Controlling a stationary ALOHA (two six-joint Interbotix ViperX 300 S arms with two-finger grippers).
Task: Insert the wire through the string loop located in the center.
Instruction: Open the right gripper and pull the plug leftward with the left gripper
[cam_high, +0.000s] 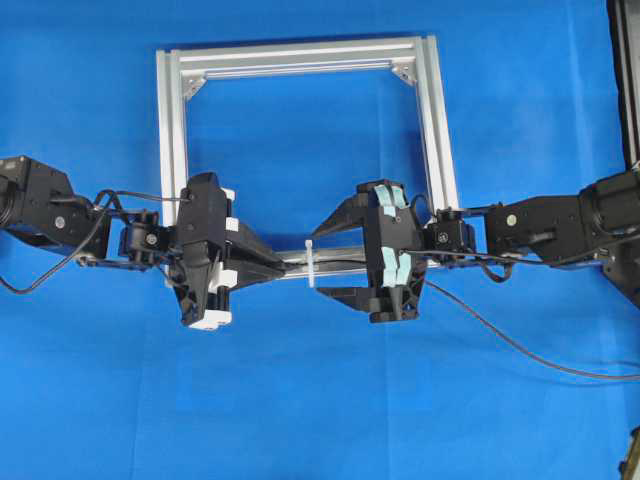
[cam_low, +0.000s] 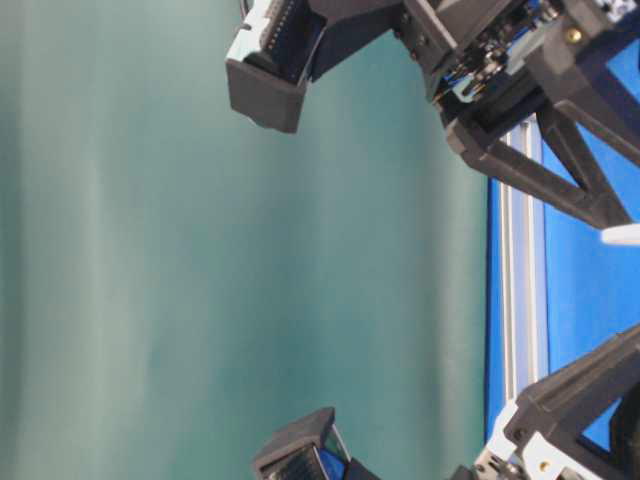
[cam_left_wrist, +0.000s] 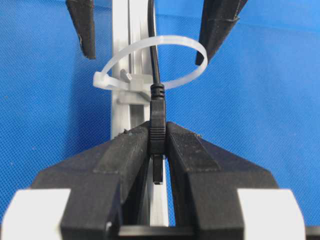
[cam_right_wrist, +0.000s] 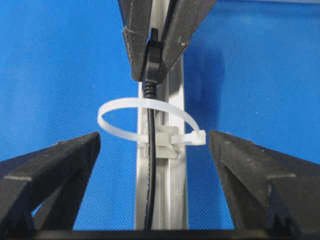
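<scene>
Blue cloth covers the surface (cam_high: 320, 400), on which a silver aluminium frame (cam_high: 300, 60) lies flat; no readable writing or labels appear, and no containers are visible. At centre frame in the overhead view, the string loop (cam_high: 311, 262) stands on the frame's lower rail. The left claw (cam_left_wrist: 157, 137) is pressed together, pinching the wire (cam_left_wrist: 157, 105) by its dark plug just beside the loop. The wire passes through the loop (cam_left_wrist: 165, 62) and runs on toward the right claw (cam_right_wrist: 152, 150). That claw is spread wide, its fingers (cam_right_wrist: 55, 170) standing apart on either side of the loop (cam_right_wrist: 150, 120), touching neither loop nor wire (cam_right_wrist: 150, 165).
</scene>
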